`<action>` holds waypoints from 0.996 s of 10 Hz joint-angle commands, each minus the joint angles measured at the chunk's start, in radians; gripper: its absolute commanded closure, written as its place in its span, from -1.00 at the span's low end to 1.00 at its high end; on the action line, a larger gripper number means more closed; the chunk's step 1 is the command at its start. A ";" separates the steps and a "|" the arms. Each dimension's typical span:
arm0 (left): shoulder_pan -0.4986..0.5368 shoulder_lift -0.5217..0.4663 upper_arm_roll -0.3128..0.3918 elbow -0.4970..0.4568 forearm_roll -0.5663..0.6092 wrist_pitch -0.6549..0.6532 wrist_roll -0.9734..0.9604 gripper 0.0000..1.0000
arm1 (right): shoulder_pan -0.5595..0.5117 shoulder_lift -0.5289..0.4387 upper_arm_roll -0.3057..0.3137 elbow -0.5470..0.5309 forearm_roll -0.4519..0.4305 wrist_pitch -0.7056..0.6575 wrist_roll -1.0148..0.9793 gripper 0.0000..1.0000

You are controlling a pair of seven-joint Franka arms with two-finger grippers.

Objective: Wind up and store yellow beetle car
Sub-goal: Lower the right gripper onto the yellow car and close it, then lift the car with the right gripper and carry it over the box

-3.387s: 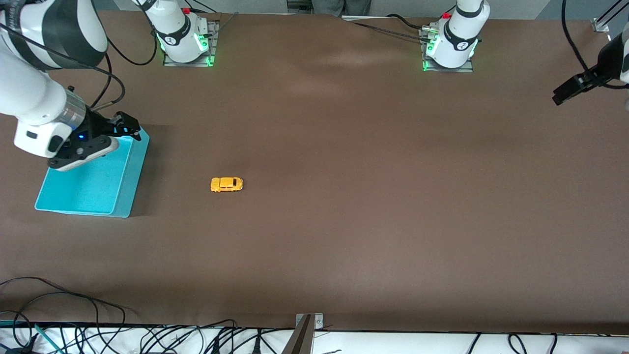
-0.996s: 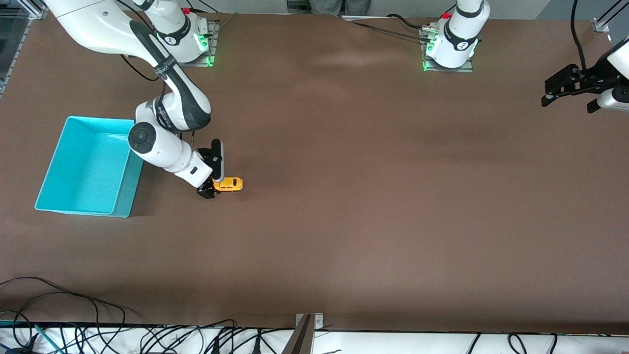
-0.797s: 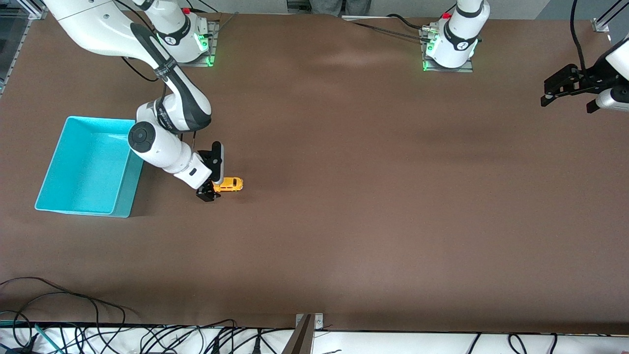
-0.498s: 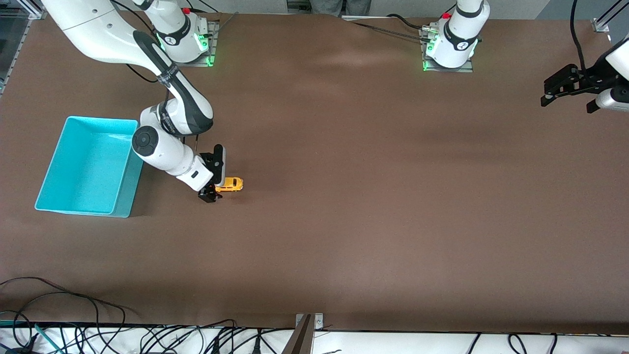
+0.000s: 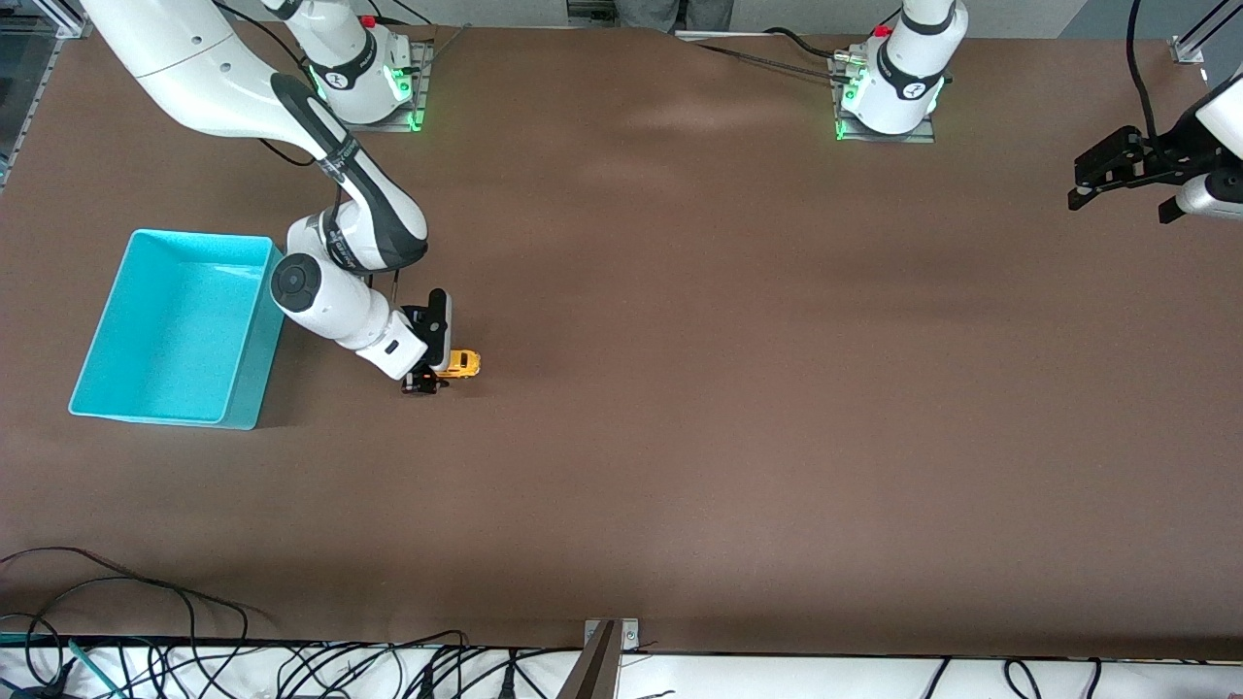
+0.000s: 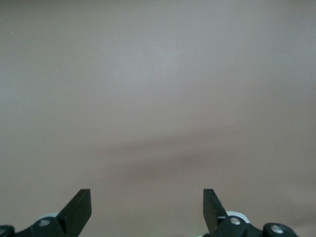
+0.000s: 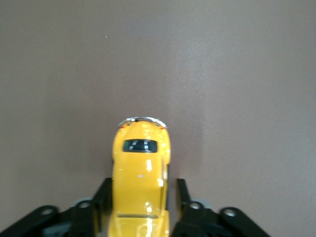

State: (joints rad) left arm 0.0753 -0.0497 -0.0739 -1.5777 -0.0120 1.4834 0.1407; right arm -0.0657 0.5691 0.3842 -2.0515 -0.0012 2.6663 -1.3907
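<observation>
Two arms are sharing a brown table (image 5: pixel 738 408), yet only one is working. Toward the right arm's end, a turquoise bin (image 5: pixel 248 383) is sitting open, presumably as the place where the toy is meant to end up. The left gripper (image 5: pixel 1102 180) is waiting over its own end of the table, fingers spread wide and holding nothing, well apart from everything. The right gripper (image 5: pixel 434 377) is reaching down beside the bin, its fingers (image 7: pixel 101 202) closing in on both flanks of the yellow beetle car (image 7: pixel 140 173), which is resting on the table. Gripping it along its sides probably suits dragging it backward to wind it.
</observation>
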 commanded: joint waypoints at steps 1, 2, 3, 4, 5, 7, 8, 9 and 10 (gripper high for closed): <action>0.000 -0.012 -0.006 0.001 0.024 -0.003 0.019 -1.00 | 0.000 -0.006 0.007 0.005 -0.014 0.012 0.002 1.00; 0.000 -0.012 -0.006 0.001 0.024 -0.003 0.019 -1.00 | 0.000 -0.037 0.008 0.008 -0.014 -0.002 -0.004 1.00; 0.000 -0.012 -0.006 0.001 0.024 -0.003 0.017 -1.00 | -0.003 -0.090 0.004 0.013 -0.014 -0.084 -0.005 1.00; 0.000 -0.012 -0.006 0.001 0.024 -0.003 0.019 -1.00 | -0.011 -0.153 -0.011 0.027 -0.013 -0.198 -0.005 1.00; 0.000 -0.012 -0.006 0.001 0.024 -0.003 0.017 -1.00 | -0.011 -0.214 -0.059 0.028 -0.014 -0.300 -0.016 1.00; -0.002 -0.012 -0.006 0.001 0.024 -0.003 0.017 -1.00 | -0.011 -0.296 -0.179 0.028 -0.013 -0.432 -0.118 1.00; -0.002 -0.012 -0.006 0.001 0.024 -0.003 0.019 -1.00 | -0.009 -0.345 -0.268 0.028 -0.014 -0.454 -0.151 1.00; 0.000 -0.012 -0.006 0.001 0.024 -0.003 0.019 -1.00 | -0.009 -0.362 -0.359 0.030 -0.014 -0.454 -0.178 1.00; 0.000 -0.012 -0.006 0.001 0.024 -0.003 0.019 -1.00 | -0.009 -0.356 -0.454 0.048 -0.014 -0.451 -0.209 1.00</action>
State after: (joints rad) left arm 0.0754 -0.0502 -0.0778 -1.5771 -0.0119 1.4838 0.1408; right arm -0.0799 0.2303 0.0273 -2.0009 -0.0070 2.2250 -1.5578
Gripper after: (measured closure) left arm 0.000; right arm 0.551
